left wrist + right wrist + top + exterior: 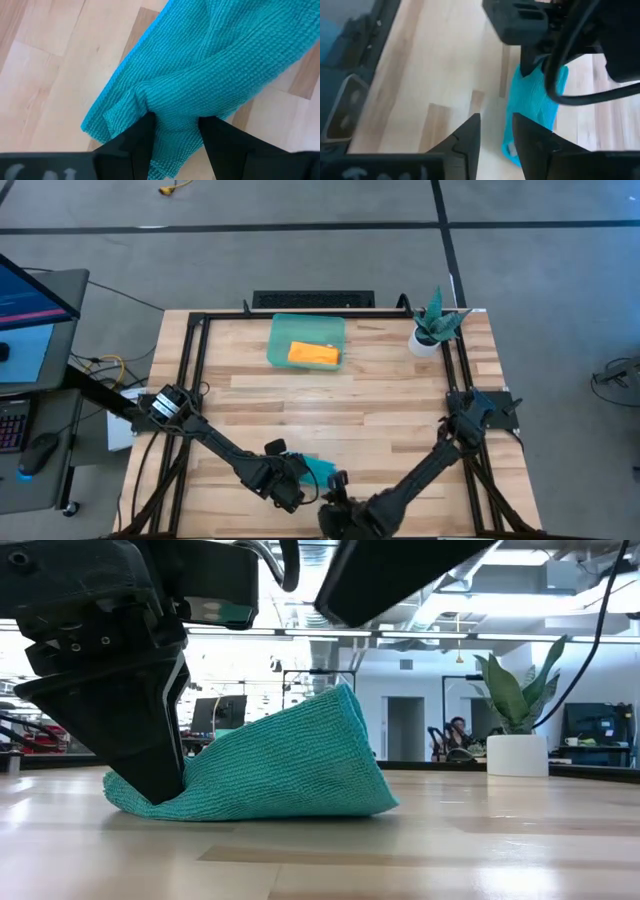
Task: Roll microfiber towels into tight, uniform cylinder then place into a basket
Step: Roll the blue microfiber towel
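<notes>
The teal-blue microfiber towel (290,765) lies bunched near the table's front edge, its bottom on the wood and one part rising to a peak (343,692). My left gripper (175,131) is shut on it at its left end. My right gripper (496,127) hangs open just right of the towel and above it, with bare table and the towel's edge below and between its fingers. The orange towel (314,354) lies rolled inside the pale-green basket (280,330) at the far middle. My left gripper pinches a bunched fold of the teal towel (172,107) between its two fingers, several layers together. The fingers (160,765) come steeply from above at the towel's left end. That end stays down on the table, and the rest lies slack to the right.
A small white pot with a green plant (430,330) stands at the far right corner. A black frame (195,370) runs along the table's sides. Bare wood lies between the basket and the arms. A monitor and a keyboard (15,420) sit off the table's left.
</notes>
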